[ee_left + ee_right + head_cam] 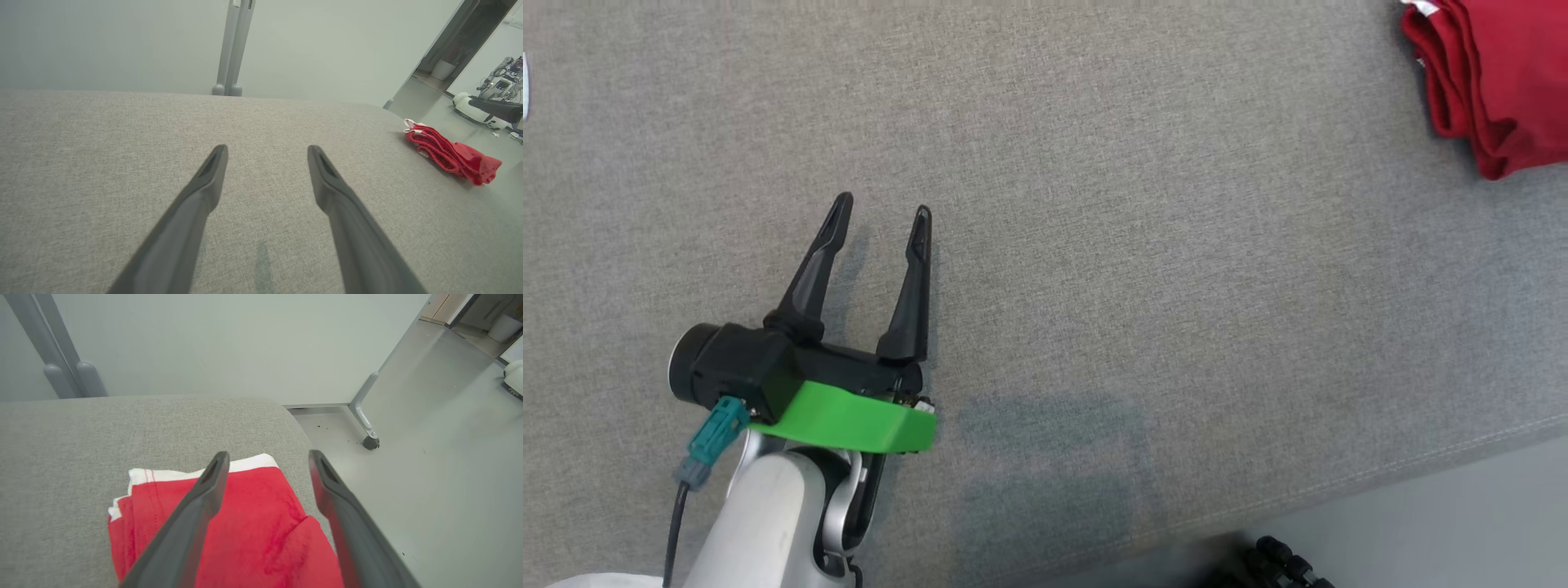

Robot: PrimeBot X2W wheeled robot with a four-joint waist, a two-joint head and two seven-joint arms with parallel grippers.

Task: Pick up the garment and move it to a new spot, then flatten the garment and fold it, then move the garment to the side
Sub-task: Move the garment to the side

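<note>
Red garment (1494,82) lies folded in a compact stack at 1-2 o'clock of the head view, by the right edge of the grey fabric tabletop (1094,204). That is likely its final "to the side" spot, so the task looks nearly done.

Right gripper (268,455) hangs over it with fingers spread and nothing pinched. The cloth is under them; they don't touch it. Left gripper (882,207) sits at 8 o'clock, fingers spread, empty, well apart from the garment, probably parked out of the way.

White band (171,475) shows at the garment's 12 o'clock edge in the right wrist view. No brand, label or writing readable. Green collar (849,420) on the left wrist is blank.
</note>
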